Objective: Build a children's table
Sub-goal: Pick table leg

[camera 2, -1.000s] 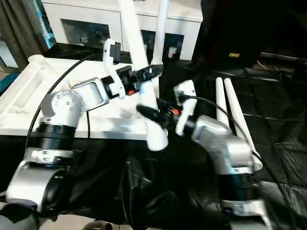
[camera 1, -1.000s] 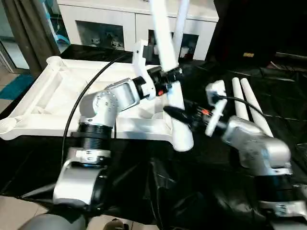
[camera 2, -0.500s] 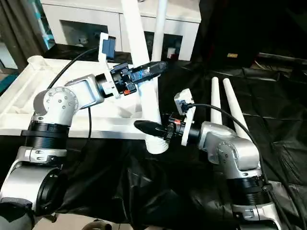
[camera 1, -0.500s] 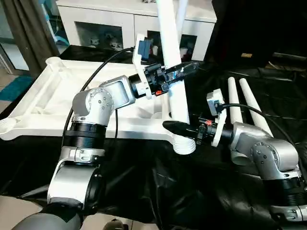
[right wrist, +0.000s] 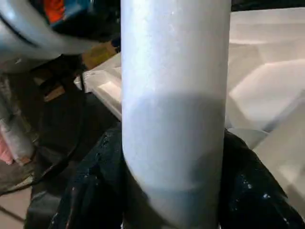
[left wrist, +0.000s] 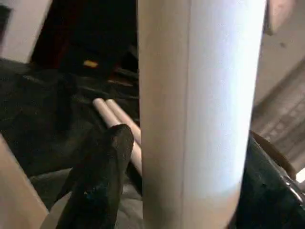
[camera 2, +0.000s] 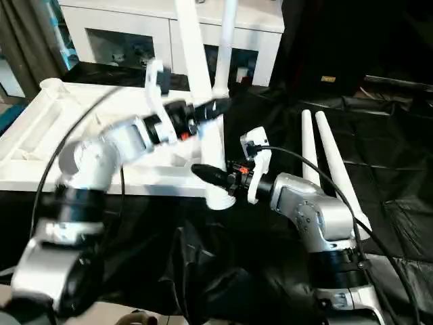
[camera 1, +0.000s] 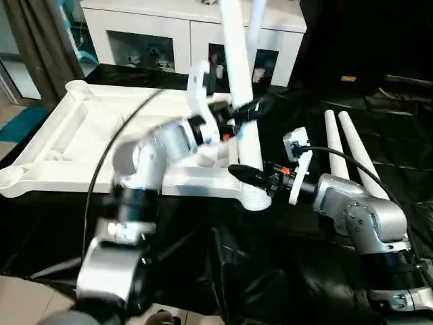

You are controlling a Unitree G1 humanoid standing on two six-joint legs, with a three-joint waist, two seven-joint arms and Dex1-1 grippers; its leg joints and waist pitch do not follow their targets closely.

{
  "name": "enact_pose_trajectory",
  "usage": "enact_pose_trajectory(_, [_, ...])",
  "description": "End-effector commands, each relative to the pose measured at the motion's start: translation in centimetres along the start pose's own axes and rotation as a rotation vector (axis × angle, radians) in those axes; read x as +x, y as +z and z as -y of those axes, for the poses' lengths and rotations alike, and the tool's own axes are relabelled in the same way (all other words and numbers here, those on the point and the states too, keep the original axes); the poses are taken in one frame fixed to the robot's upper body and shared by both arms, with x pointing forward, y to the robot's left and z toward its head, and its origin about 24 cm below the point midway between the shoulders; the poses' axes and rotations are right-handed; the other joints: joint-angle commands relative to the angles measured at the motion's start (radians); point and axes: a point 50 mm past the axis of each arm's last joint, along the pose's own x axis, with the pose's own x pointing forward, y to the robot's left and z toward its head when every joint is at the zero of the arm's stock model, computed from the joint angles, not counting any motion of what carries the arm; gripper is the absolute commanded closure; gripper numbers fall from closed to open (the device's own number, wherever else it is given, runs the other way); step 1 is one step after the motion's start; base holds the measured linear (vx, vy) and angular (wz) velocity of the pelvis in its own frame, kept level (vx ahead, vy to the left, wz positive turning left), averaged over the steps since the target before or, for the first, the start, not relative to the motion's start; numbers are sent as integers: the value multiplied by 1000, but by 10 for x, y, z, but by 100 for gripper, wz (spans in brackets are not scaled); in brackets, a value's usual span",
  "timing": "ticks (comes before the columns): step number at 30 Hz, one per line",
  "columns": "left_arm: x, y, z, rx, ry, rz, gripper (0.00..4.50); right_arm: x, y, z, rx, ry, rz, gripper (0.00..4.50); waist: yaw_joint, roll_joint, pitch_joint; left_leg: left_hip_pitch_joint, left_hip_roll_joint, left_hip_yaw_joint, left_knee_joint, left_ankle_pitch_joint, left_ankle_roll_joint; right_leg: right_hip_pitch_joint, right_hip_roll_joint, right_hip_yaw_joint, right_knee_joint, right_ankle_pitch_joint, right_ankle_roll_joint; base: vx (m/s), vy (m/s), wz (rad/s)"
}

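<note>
A: Logging tabletop [camera 1: 81, 128] position — lying underside up, ribs showing, on the black sheet [camera 1: 270, 271], rounded corner sockets at the corners.

B: Confirming. Noting one leg [camera 1: 237, 81] standing nearly upright, leaning slightly, lower end sitting at the near corner socket [camera 1: 256, 198] closest to the right arm.

A: Recording left gripper [camera 1: 245, 112] — reaching in at mid-height of that leg, black fingers [left wrist: 102, 176] sitting on either side of the tube, open around it.

B: Checking against the left wrist view — matching: tube running straight up between two dark pads, the left one standing clear of it.

A: Recording right gripper [camera 2: 215, 176] — coming in low, just above the socket, fingers [right wrist: 90, 191] hugging the same leg from both flanks, clamping it.

B: Agreeing. Seeing the white tray of the tabletop just behind the tube in the right wrist view.

A: Noting a second leg [camera 2: 226, 40] standing upright behind the first, at the far corner, near the white cabinet [camera 1: 135, 34].

B: Adding two spare legs [camera 1: 348, 145] lying side by side on the black sheet, a gap between them, well apart from the tabletop, beside the right forearm.

A: Noting heavy blur over the left forearm; not reading detail there.

B: Marking seating depth of the held leg in the socket as not readable.
</note>
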Motion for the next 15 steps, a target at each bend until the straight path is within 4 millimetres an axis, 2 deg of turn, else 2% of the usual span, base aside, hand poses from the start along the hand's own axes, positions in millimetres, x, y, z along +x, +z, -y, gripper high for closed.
enact_pose_trajectory(1, [-1,4,-2,9,54,29,190,-2,16,0,-49,-8,61,256,0,-13,-85,13,30,-15,-63,-97,45,67,-51,40,-61,-125,-210,0,0,0])
enact_pose_trajectory(2, [-1,5,-3,9,65,44,210,-1,16,0,-51,-7,61,256,1,-16,-84,14,31,-14,-63,-101,45,67,-51,41,-63,-131,-205,0,0,0])
enact_pose_trajectory(4, [-1,8,-3,13,78,62,235,0,16,-1,-54,-6,62,256,1,-14,-85,14,30,-15,-63,-95,47,66,-50,40,-62,-129,-199,0,0,0])
enact_pose_trajectory(9, [-2,11,0,21,48,65,261,0,19,-1,-96,-18,71,257,1,-15,-85,13,30,-15,-63,-90,50,66,-51,40,-61,-123,-199,0,0,0])
enact_pose_trajectory(10, [-2,11,2,30,37,62,261,1,20,-2,-89,-3,78,201,1,-15,-86,13,30,-15,-62,-91,49,65,-51,40,-61,-124,-198,0,0,0])
enact_pose_trajectory(14, [-3,10,7,84,-30,20,265,-4,20,-6,-60,55,60,181,1,-15,-85,14,30,-15,-63,-94,57,66,-49,40,-61,-133,-194,0,0,0])
enact_pose_trajectory(15, [-3,10,8,93,-43,9,266,-6,20,-6,-59,61,50,151,1,-13,-85,15,31,-15,-63,-87,58,64,-48,41,-60,-126,-192,0,0,0])
